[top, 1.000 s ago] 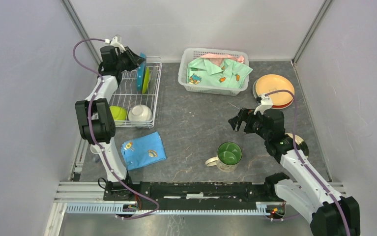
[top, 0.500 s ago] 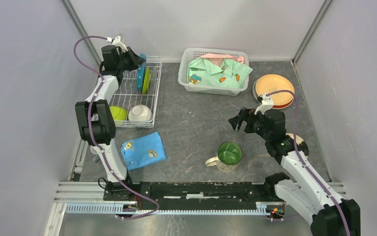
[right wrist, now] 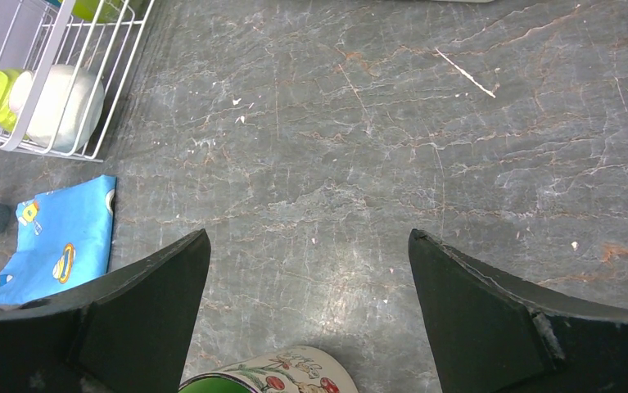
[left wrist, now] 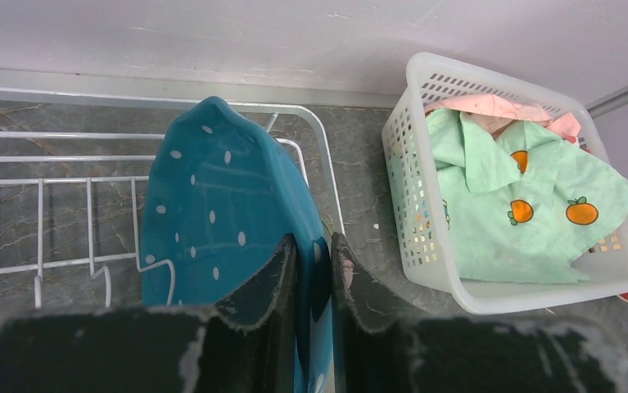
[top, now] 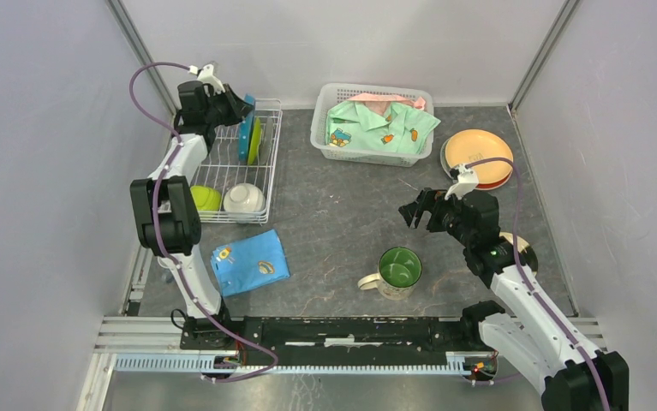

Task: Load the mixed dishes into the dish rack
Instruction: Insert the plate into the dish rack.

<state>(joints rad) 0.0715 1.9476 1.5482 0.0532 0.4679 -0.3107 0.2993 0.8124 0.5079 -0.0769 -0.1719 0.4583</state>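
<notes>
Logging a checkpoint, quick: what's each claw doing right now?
Left claw: closed on the rim of the blue dotted plate.
Right claw: open, holding nothing.

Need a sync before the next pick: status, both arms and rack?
Left gripper fingers clamped on blue dotted plate, upright in dish rack. Right gripper fingers wide, empty, near mug. Nothing blocking.

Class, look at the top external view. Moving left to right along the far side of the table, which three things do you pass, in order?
dish rack → white basket of clothes → orange plate
</notes>
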